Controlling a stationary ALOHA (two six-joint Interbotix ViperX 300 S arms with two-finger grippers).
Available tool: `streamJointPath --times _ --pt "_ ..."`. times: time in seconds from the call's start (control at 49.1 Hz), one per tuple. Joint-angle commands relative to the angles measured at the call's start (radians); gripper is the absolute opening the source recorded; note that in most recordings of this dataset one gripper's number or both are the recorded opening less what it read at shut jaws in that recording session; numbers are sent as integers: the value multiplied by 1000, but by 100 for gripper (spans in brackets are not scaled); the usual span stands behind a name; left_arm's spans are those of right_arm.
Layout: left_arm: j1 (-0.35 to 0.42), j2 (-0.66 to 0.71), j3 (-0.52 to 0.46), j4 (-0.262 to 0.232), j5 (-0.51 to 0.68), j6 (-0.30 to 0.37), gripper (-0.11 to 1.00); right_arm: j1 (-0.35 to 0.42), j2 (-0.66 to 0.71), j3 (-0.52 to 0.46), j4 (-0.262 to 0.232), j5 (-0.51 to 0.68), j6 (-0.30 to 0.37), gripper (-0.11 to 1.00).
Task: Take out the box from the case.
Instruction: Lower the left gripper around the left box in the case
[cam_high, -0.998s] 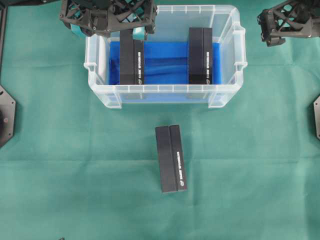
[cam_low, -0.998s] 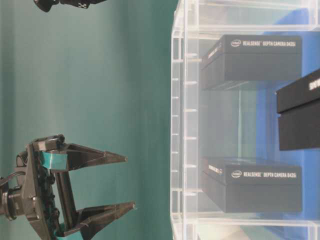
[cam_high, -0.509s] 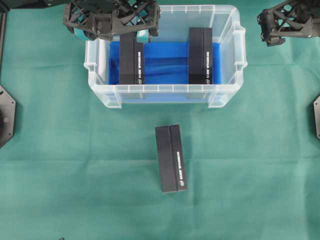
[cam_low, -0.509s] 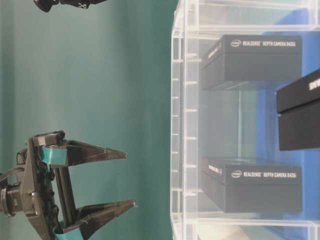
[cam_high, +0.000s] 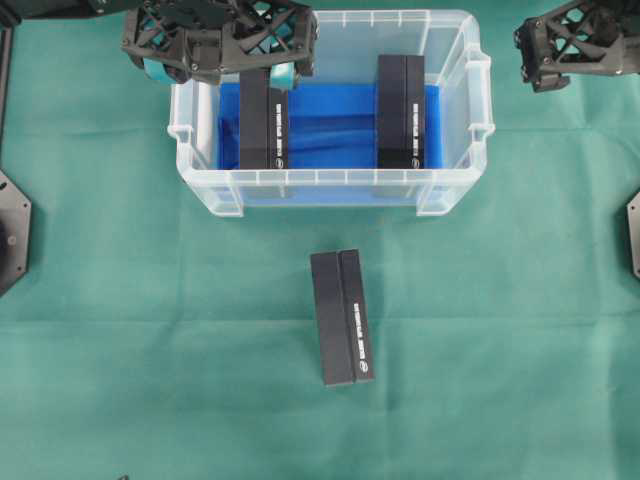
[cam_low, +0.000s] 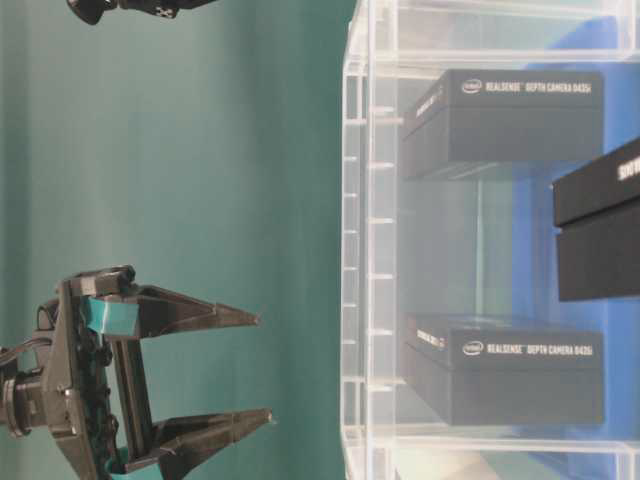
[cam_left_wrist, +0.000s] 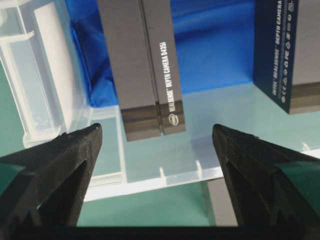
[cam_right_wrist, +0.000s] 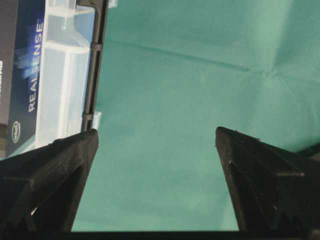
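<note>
Clear plastic forms the case (cam_high: 330, 190), which sits on the green-clothed bench (cam_high: 150, 340); two black boxes lie on its blue lining, the left box (cam_high: 264, 118) under the left pincer (cam_high: 222, 62), whose jaws gape wide, holding nothing; the right box (cam_high: 401, 112) lies apart; a third box (cam_high: 341, 318) rests outside; the right pincer (cam_right_wrist: 157, 145) is spread open over bare cloth.

The case (cam_high: 330, 190) is clear plastic with a blue cloth (cam_high: 330, 125) lining. Between the left gripper's (cam_left_wrist: 155, 145) black fingers (cam_left_wrist: 65, 165) lies a dark grey box (cam_left_wrist: 142, 65) with white lettering. The tablecloth (cam_high: 150, 350) is green.
</note>
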Motion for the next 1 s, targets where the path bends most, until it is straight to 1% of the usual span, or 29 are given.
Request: streamJointPath --times 0.0,0.835,0.977 --pt "-2 -11 -29 5 -2 -2 90 -2 -8 -8 -2 -5 -2 93" --pt "-2 -11 -29 3 -9 -2 89 -3 -8 -6 -2 -5 -2 93" --pt "-3 -11 -26 5 -38 -2 89 -2 -8 -5 -2 -5 -2 93"
